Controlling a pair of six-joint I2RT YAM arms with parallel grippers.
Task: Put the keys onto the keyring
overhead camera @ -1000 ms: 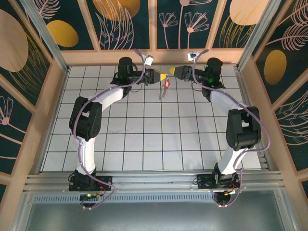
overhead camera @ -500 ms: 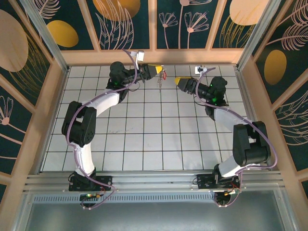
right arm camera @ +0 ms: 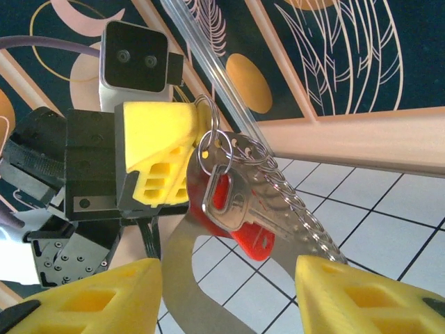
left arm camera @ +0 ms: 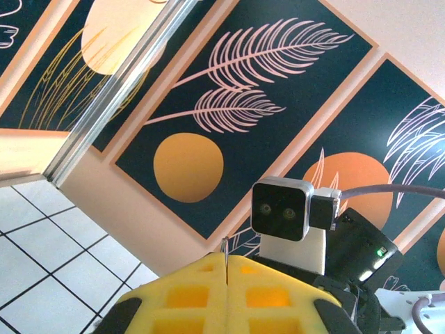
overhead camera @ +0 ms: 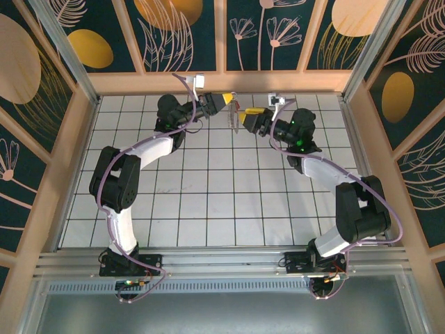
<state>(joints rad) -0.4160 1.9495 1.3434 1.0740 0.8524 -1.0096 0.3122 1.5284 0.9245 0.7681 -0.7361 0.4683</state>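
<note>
Right end effector sits nearest its wrist lens, yellow fingers spread wide with nothing pinched. Just beyond that gap hangs the keyring, a pale curved band carrying a bumpy run of links. The red-headed key lies against it, apparently threaded on a small wire ring at the top; whether it is fully on I cannot tell. Behind them the left end effector is pressed together on that top ring, holding the whole bunch clear above the bench, near the far wall. That pinch looks slim: a tug from the right arm could slip the ring free and drop everything. Closing on band and key together could jam them, and the two end effectors are close enough to collide.
</note>
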